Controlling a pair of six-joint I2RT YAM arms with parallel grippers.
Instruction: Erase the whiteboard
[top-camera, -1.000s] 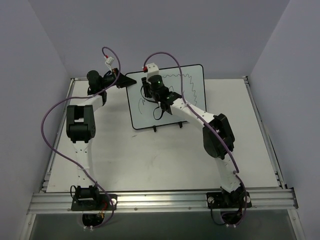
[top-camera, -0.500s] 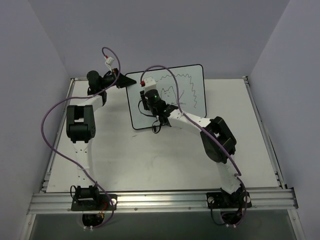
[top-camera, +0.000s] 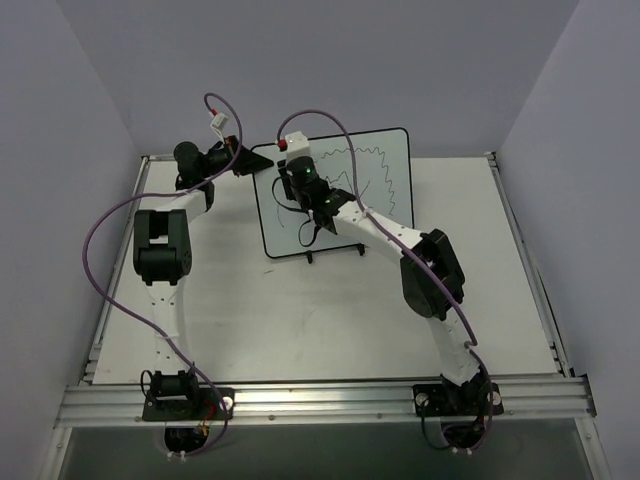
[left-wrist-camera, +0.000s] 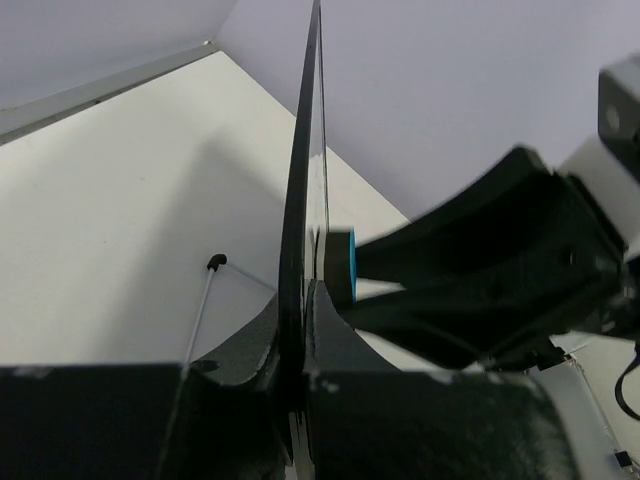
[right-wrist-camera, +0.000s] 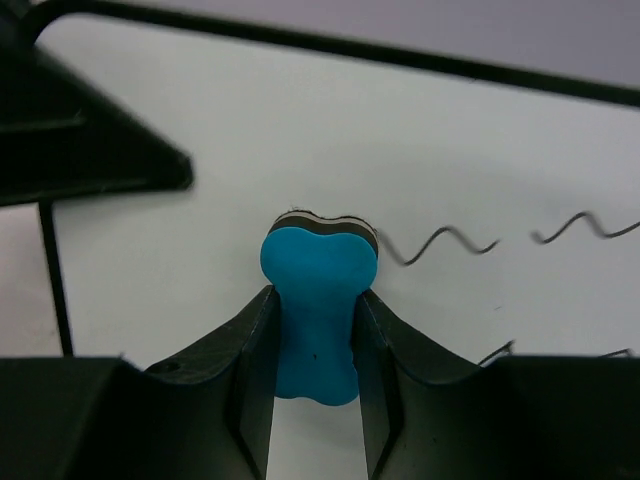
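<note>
Whiteboard (top-camera: 392, 178): upright on its two small feet at the far middle of the desk (top-camera: 300, 320), written face toward the arms. Pinched at the upper left edge of its frame by the left hand (top-camera: 243, 160). Edge-on in the left wrist view, one finger on each face, clenched on the frame as a brace.

Gripped in the right hand (right-wrist-camera: 314, 310): blue bone-shaped eraser (right-wrist-camera: 316, 262), long axis up and down between the fingers, dark felt end pressed against the board in its upper left part.

Just right of the eraser, at or almost at its edge: the start of a wavy black line (right-wrist-camera: 440, 243), running sideways toward the board's right side, broken by a short gap. More strokes low at the right edge of that view. From above, the scribbles (top-camera: 365, 160) in view mostly on the robot's right of the eraser, spread along the board's long axis.

Judged step: wiping under way, much ink left. Probably needed next: a sideways sweep to the right along that wavy line, felt kept flat on the surface. Right arm alone placed for it, the left taken up with bracing. Possible trouble: too hard a push, and the board rocked back or skidded on its feet.
</note>
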